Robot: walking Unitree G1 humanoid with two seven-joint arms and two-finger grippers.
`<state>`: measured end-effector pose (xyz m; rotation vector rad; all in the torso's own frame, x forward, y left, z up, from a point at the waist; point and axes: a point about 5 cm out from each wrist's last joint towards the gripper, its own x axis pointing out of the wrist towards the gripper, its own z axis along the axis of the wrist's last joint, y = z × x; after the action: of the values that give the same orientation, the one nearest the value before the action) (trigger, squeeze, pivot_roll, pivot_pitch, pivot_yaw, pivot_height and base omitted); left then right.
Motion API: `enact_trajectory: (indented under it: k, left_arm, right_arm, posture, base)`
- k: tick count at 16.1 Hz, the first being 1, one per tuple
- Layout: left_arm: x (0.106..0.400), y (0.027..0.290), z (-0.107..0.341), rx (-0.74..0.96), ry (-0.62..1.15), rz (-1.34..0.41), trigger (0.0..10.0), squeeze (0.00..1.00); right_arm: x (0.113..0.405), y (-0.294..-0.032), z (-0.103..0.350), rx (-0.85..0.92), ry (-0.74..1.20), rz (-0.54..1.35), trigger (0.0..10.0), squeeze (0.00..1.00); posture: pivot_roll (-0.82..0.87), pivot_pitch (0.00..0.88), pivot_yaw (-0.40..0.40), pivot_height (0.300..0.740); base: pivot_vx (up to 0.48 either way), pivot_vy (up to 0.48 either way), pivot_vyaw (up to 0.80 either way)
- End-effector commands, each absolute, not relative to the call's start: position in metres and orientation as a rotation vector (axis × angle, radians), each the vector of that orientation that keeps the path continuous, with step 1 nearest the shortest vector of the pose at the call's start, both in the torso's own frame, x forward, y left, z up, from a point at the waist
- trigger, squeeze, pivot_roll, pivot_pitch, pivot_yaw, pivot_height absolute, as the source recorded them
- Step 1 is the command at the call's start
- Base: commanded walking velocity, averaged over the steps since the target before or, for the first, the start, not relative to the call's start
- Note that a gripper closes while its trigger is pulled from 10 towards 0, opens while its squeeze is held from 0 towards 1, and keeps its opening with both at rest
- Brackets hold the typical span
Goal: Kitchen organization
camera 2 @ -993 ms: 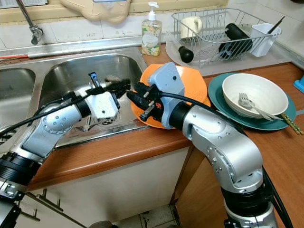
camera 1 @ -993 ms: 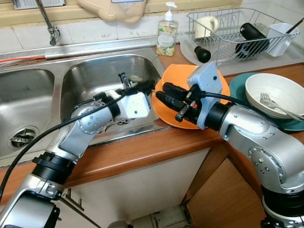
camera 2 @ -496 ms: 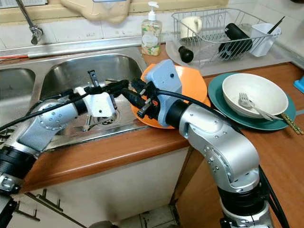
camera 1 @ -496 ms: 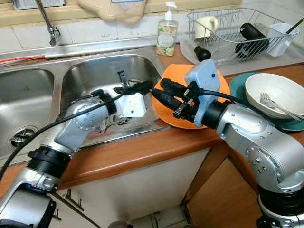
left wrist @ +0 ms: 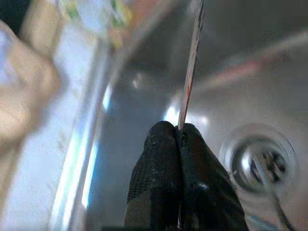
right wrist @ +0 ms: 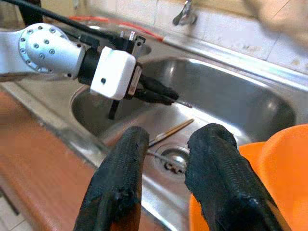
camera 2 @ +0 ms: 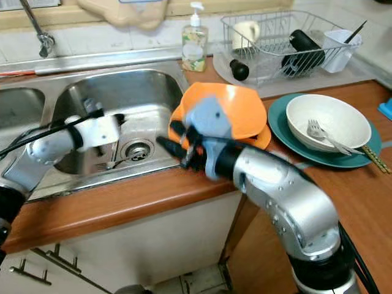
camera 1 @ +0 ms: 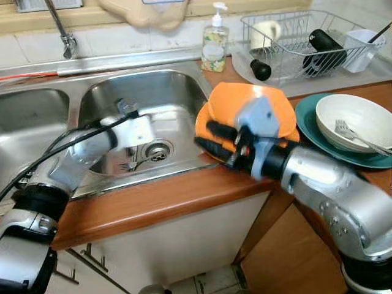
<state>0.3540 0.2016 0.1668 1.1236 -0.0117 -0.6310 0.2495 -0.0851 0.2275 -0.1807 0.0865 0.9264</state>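
Steel sink | left gripper pinches thin utensil lengthwise above it | right gripper parted, empty, right of it, nearer orange plate

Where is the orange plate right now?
In the left eye view, the orange plate sits on the counter at the sink's right rim, left of the teal plate, with the right gripper at its near edge.

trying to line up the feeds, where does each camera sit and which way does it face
Left and right eye views: on the head, looking down at the sink and orange plate; both silver arms show.
Left wrist view: along the left hand, shut on a thin utensil, facing the basin.
Right wrist view: along the right hand, open, facing the sink.
Shared: both wrist views show the drain; the right wrist view also sees the left hand.
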Motion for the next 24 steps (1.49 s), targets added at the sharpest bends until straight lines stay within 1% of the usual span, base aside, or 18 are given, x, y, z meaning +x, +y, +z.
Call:
enact_trajectory:
  k: [1, 2, 5, 6, 7, 13, 14, 15, 16, 17, 18, 19, 20, 21, 24]
  left_arm:
    - [0.357, 0.204, 0.167, 1.139, 0.031, -0.631, 1.6, 0.00]
    - [0.359, 0.210, 0.158, 1.130, 0.120, -0.622, 10.0, 0.00]
    - [0.362, 0.215, 0.137, 1.086, 0.295, -0.639, 10.0, 0.00]
    - [0.362, 0.216, 0.133, 1.073, 0.334, -0.643, 10.0, 0.52]
    - [0.361, 0.217, 0.130, 1.070, 0.358, -0.655, 10.0, 1.00]
    - [0.358, 0.214, 0.122, 1.004, 0.412, -0.695, 10.0, 1.00]
    - [0.358, 0.213, 0.122, 0.998, 0.407, -0.694, 10.0, 1.00]
    - [0.358, 0.213, 0.124, 0.991, 0.377, -0.675, 10.0, 1.00]
    - [0.359, 0.213, 0.129, 0.956, 0.327, -0.638, 10.0, 1.00]
    - [0.359, 0.212, 0.134, 0.892, 0.288, -0.612, 10.0, 0.89]
    - [0.358, 0.210, 0.139, 0.810, 0.241, -0.585, 10.0, 0.00]
    - [0.356, 0.208, 0.144, 0.745, 0.191, -0.571, 10.0, 0.00]
    - [0.354, 0.207, 0.147, 0.717, 0.167, -0.566, 10.0, 0.00]
    - [0.348, 0.203, 0.157, 0.633, 0.083, -0.565, 10.0, 0.00]
    - [0.334, 0.196, 0.176, 0.485, -0.055, -0.588, 10.0, 0.00]
  right_arm:
    - [0.246, -0.082, 0.230, -0.190, 0.077, 0.950, 10.0, 0.00]
    - [0.245, -0.081, 0.228, -0.190, 0.084, 0.950, 10.0, 0.00]
    - [0.241, -0.079, 0.222, -0.201, 0.110, 0.971, 10.0, 0.00]
    - [0.240, -0.078, 0.221, -0.208, 0.117, 0.979, 10.0, 0.00]
    - [0.239, -0.078, 0.220, -0.211, 0.122, 0.981, 10.0, 0.00]
    - [0.241, -0.080, 0.220, -0.216, 0.124, 0.963, 10.0, 0.00]
    - [0.242, -0.081, 0.221, -0.215, 0.119, 0.955, 10.0, 0.00]
    - [0.246, -0.085, 0.224, -0.203, 0.101, 0.907, 10.0, 0.00]
    - [0.254, -0.092, 0.228, -0.172, 0.095, 0.828, 10.0, 0.41]
    - [0.259, -0.098, 0.230, -0.138, 0.105, 0.780, 10.0, 0.93]
    - [0.264, -0.104, 0.232, -0.127, 0.107, 0.741, 10.0, 1.00]
    - [0.268, -0.111, 0.233, -0.123, 0.109, 0.685, 10.0, 1.00]
    - [0.271, -0.115, 0.233, -0.118, 0.113, 0.652, 10.0, 1.00]
    - [0.279, -0.129, 0.234, -0.101, 0.123, 0.548, 10.0, 1.00]
    - [0.292, -0.155, 0.236, -0.055, 0.152, 0.370, 10.0, 1.00]
  posture:
    - [-0.04, 0.000, 0.051, 0.740]
    - [-0.04, 0.000, 0.052, 0.740]
    - [-0.05, 0.000, 0.055, 0.740]
    - [-0.05, 0.000, 0.055, 0.740]
    - [-0.05, 0.000, 0.055, 0.740]
    - [-0.05, 0.000, 0.053, 0.740]
    - [-0.05, 0.000, 0.053, 0.740]
    - [-0.05, 0.000, 0.053, 0.740]
    - [-0.06, 0.000, 0.057, 0.740]
    - [-0.06, 0.000, 0.059, 0.740]
    - [-0.06, 0.000, 0.057, 0.740]
    - [-0.06, 0.000, 0.054, 0.740]
    - [-0.06, 0.000, 0.052, 0.740]
    - [-0.06, 0.000, 0.047, 0.740]
    - [-0.05, 0.000, 0.041, 0.740]
  base:
    - [0.000, 0.000, 0.00]
    - [0.000, 0.000, 0.00]
    - [0.000, 0.000, 0.00]
    - [0.000, 0.000, 0.00]
    - [0.000, 0.000, 0.00]
    - [0.000, 0.000, 0.00]
    - [0.000, 0.000, 0.00]
    - [0.000, 0.000, 0.00]
    - [0.000, 0.000, 0.00]
    - [0.000, 0.000, 0.00]
    - [0.000, 0.000, 0.00]
    - [0.000, 0.000, 0.00]
    - [0.000, 0.000, 0.00]
    - [0.000, 0.000, 0.00]
    - [0.000, 0.000, 0.00]
